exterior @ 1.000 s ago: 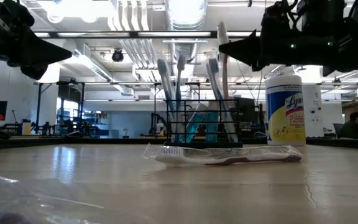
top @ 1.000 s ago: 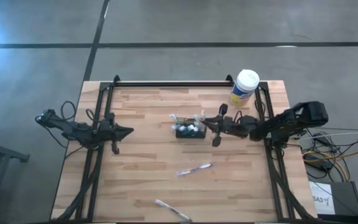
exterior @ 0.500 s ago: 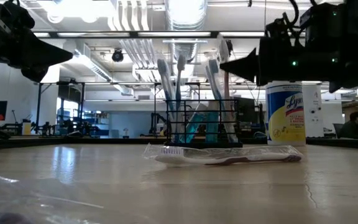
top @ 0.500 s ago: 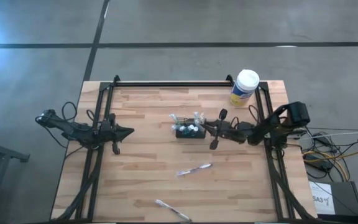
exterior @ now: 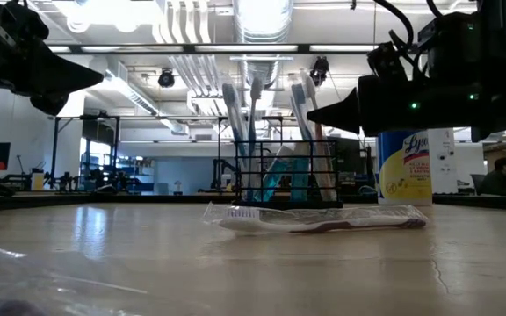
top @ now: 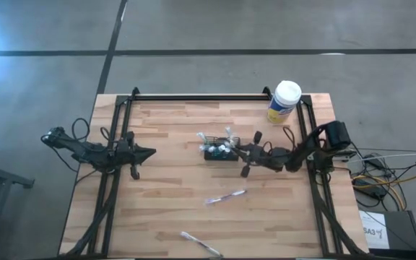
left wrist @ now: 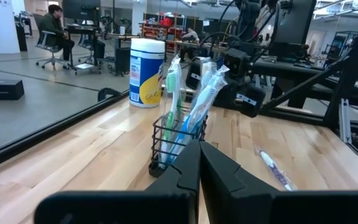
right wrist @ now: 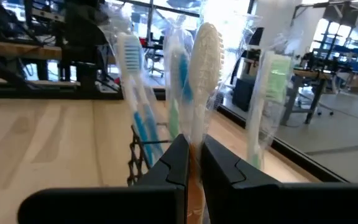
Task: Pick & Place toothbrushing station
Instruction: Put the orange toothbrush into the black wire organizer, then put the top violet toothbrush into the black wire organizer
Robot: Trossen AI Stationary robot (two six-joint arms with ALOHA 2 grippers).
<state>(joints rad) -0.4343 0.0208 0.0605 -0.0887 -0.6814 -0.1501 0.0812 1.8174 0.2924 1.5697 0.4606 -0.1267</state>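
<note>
Table (top: 165, 137): a pale wooden top with a dark frame along its edges; both arms reached in from its sides
Right arm: stretched in from the table's right side, its right gripper (top: 241, 151) right up against the right end of the toothbrushing station, fingers almost together with only a thin slit between them, a wrapped brush standing in line with that slit; whether they pinched it could not be told
Left arm: waited near the table's left side, left gripper (top: 149, 152) pointed at the station and well apart from it, fingers closed on nothing
Canister (top: 284, 101): white lid, yellow label, upright near the far right corner
Toothbrushing station (top: 221, 152): black mesh caddy standing upright near the table's middle, several wrapped toothbrushes (exterior: 251, 123) upright in it
Loose wrapped toothbrush (top: 226, 196): flat on the wood, nearer the front than the station
Second wrapped brush (top: 199, 244): by the front edge
</note>
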